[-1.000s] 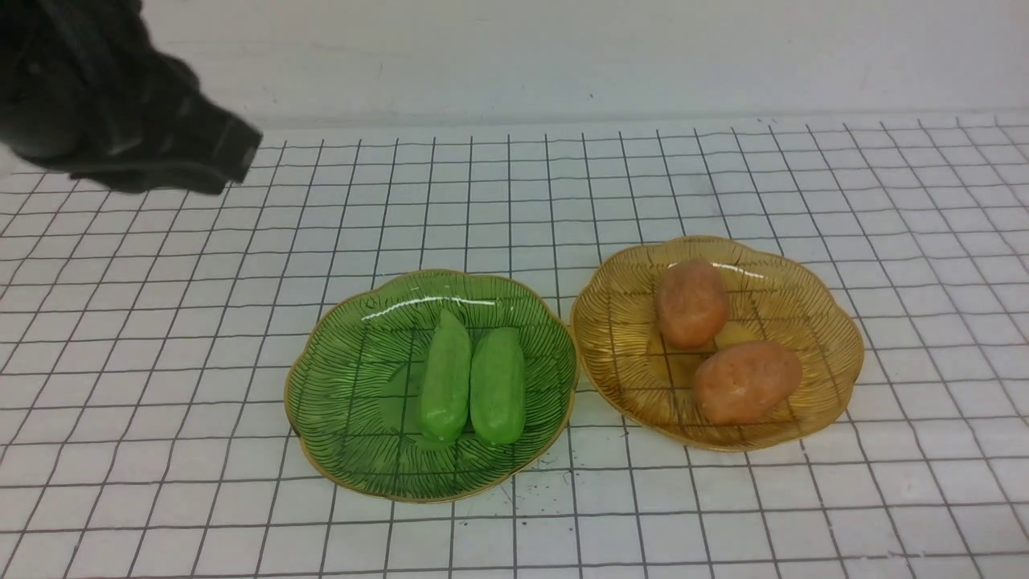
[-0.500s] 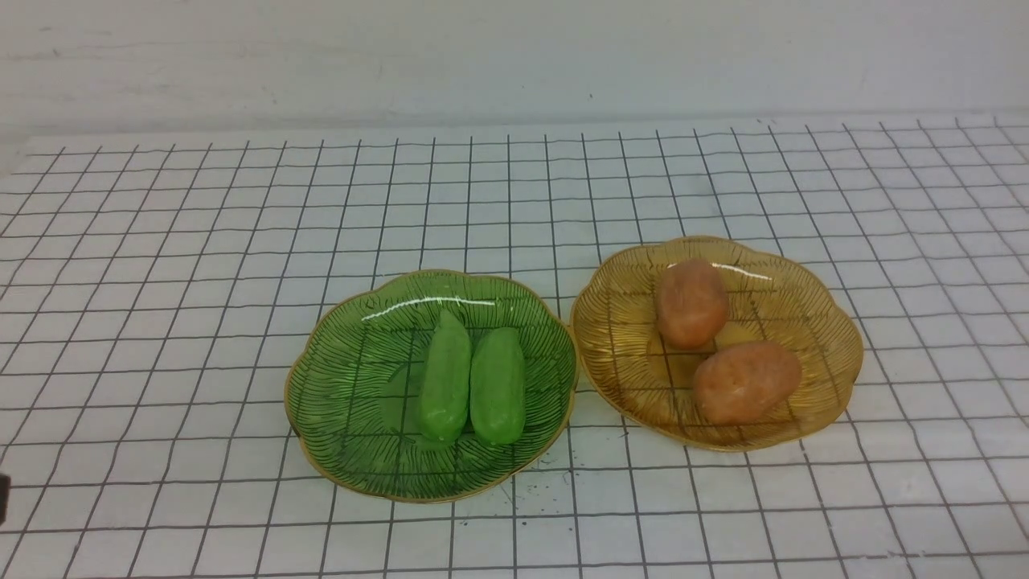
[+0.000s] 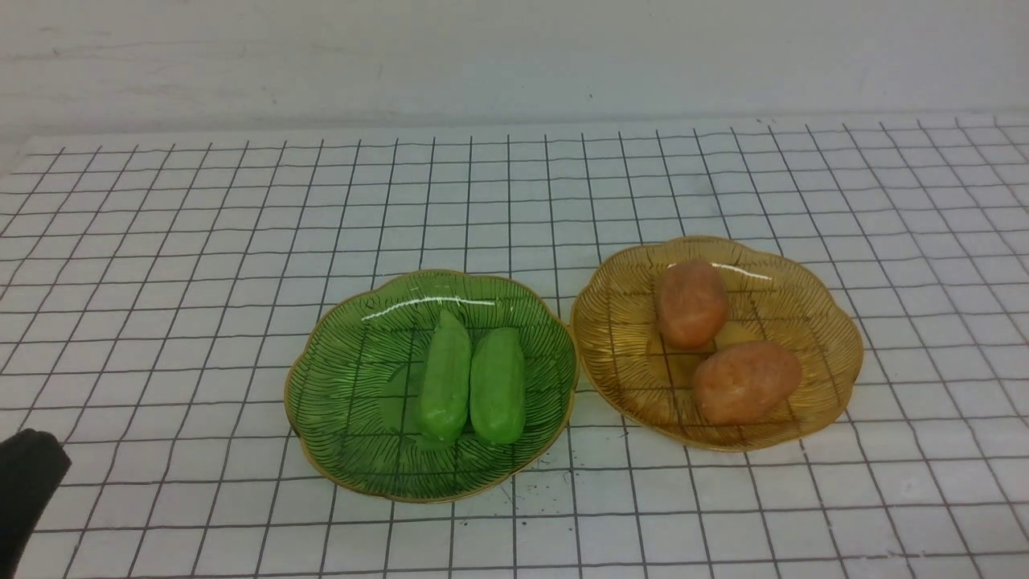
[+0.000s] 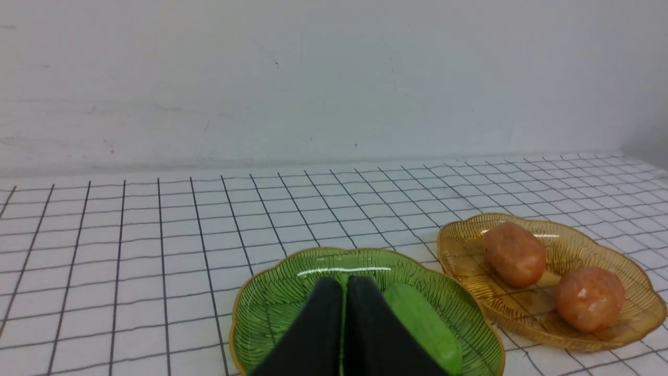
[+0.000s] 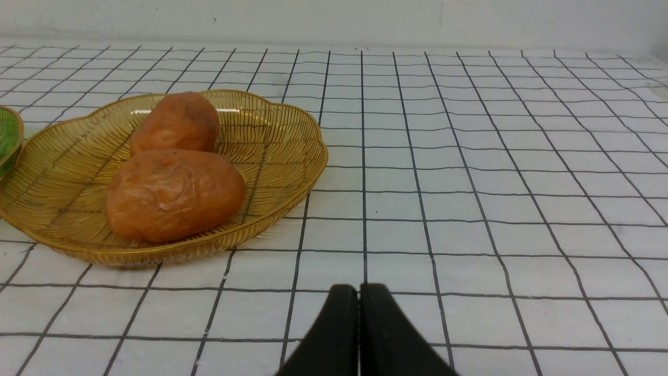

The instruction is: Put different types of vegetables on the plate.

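Green ribbed glass plate [image 3: 354, 378]: two smooth light-green cucumber toys [image 3: 470, 388]. Amber ribbed glass plate [image 3: 812, 305]: two orange-brown potato toys [image 3: 719, 339]. Left hand [image 4: 344, 292], right hand [image 5: 359, 295]: fingers pressed together, empty. Sorting looks complete; best retreat clear of rims.

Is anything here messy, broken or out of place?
Nothing much. The two cucumbers lie neatly in the green plate, the two potatoes in the amber plate. Only some dark specks dot the tablecloth by the green plate.

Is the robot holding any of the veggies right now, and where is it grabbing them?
No, nothing is held. The left gripper and right gripper are both shut on nothing. The cucumbers and potatoes lie on their plates.
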Controlling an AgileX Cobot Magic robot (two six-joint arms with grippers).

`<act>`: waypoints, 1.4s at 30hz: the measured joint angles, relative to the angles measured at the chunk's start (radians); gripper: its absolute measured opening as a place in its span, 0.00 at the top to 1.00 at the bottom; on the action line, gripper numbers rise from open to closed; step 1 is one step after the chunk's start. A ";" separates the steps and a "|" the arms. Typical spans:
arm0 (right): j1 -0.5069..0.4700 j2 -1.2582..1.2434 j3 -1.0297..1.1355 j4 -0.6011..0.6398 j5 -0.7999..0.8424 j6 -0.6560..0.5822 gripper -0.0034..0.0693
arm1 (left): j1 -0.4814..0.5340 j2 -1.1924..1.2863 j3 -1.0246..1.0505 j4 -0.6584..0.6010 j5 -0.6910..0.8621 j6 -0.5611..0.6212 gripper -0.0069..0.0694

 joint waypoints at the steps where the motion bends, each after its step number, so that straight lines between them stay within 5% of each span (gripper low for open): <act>1: 0.000 0.000 0.000 0.000 0.000 0.000 0.96 | 0.000 -0.001 0.009 0.000 0.001 0.000 0.92; 13: 0.000 0.000 0.000 0.000 0.000 0.000 0.96 | 0.024 -0.006 0.162 0.000 0.014 0.002 0.92; 26: 0.000 0.000 0.000 0.000 0.000 0.000 0.96 | 0.303 -0.161 0.313 -0.023 0.124 0.080 0.92; 42: 0.000 0.000 0.000 0.000 0.000 0.015 0.96 | 0.317 -0.161 0.314 -0.046 0.121 0.091 0.92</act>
